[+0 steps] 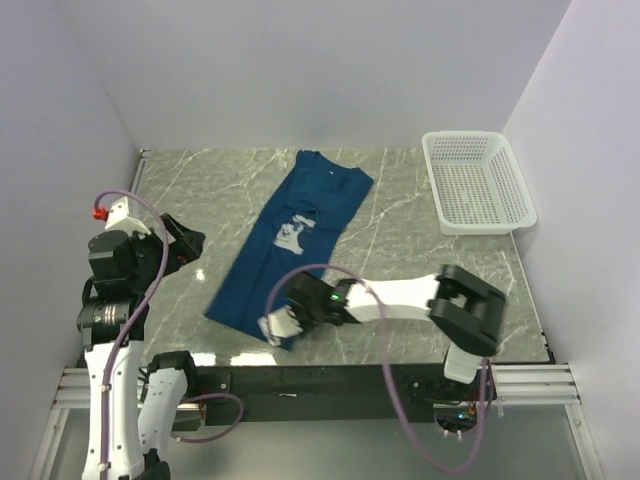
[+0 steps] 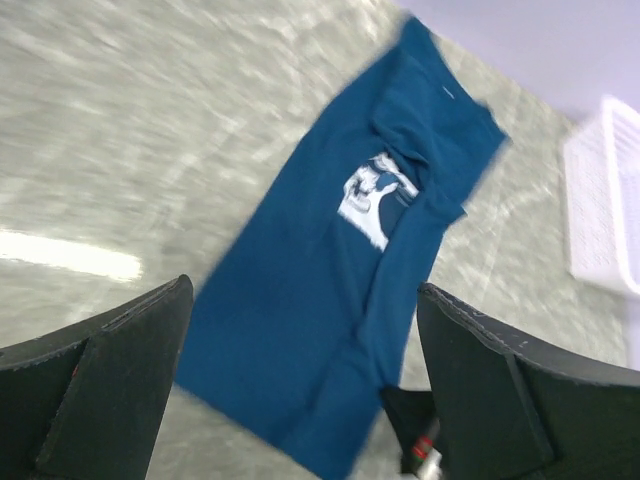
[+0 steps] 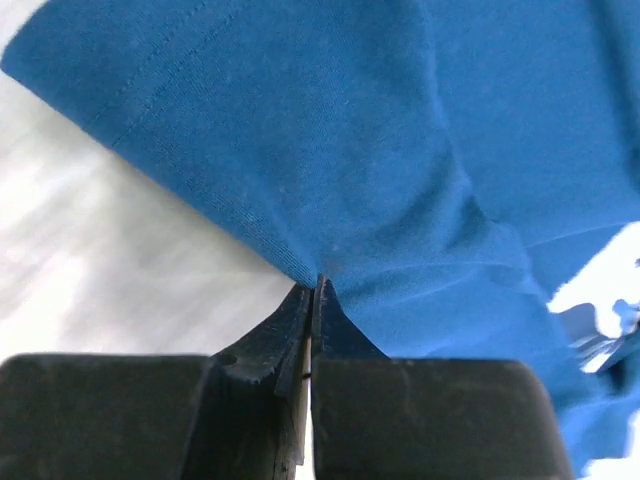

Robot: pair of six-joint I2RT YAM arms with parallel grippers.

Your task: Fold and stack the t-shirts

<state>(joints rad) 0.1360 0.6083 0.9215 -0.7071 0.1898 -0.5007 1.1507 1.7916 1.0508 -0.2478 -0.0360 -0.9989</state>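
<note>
The dark blue t-shirt point(image 1: 300, 215) lies on the marble table as a long narrow strip, running diagonally from the far middle to the near left. Its white print point(image 1: 290, 232) shows partway along. My right gripper point(image 1: 280, 322) is at the strip's near corner. In the right wrist view its jaws point(image 3: 318, 285) are shut on the t-shirt's edge point(image 3: 350, 150), and the cloth puckers at the tips. My left gripper point(image 1: 190, 243) hangs open over the table's left side, away from the cloth. In the left wrist view its fingers point(image 2: 130, 350) frame the t-shirt point(image 2: 330, 280) from a distance.
A white mesh basket point(image 1: 478, 180) stands at the far right of the table and also shows as a blurred basket point(image 2: 605, 200) in the left wrist view. White walls close in the table on three sides. The right arm point(image 1: 400, 297) stretches low across the near edge.
</note>
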